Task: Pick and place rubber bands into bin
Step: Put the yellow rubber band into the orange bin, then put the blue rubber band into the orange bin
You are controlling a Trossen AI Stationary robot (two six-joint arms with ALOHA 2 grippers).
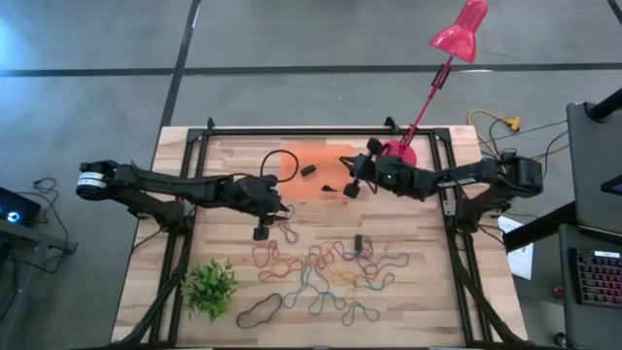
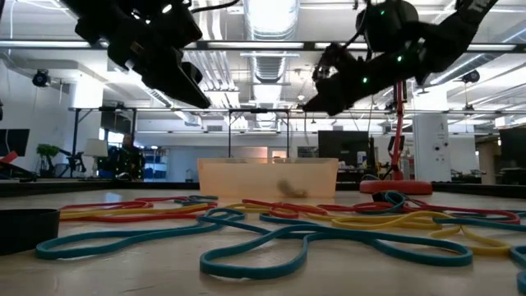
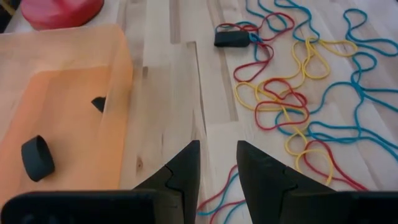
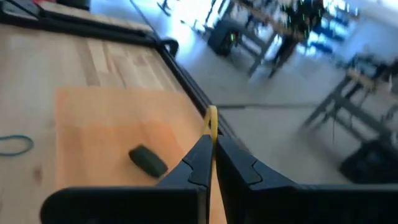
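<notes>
**Carrying a yellow band over the bin**

Holding my right gripper (image 4: 210, 155) clenched on a yellow rubber band (image 4: 212, 121) above the orange bin (image 1: 321, 160), so it can drop inside. My left gripper (image 3: 217, 163), fingers parted and empty, hangs beside the bin, facing the rubber bands (image 1: 326, 272) spread on the table (image 1: 428, 301).

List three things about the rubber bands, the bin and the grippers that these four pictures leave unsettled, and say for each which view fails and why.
- Yellow band in the right gripper: only a sliver shows above the shut fingertips; the rest is hidden behind them.
- Bin contents, low view: the translucent wall blurs them to smudges.
- Left gripper: open over red and blue bands beside the bin; the wrist view's bottom edge cuts off anything beneath.
</notes>
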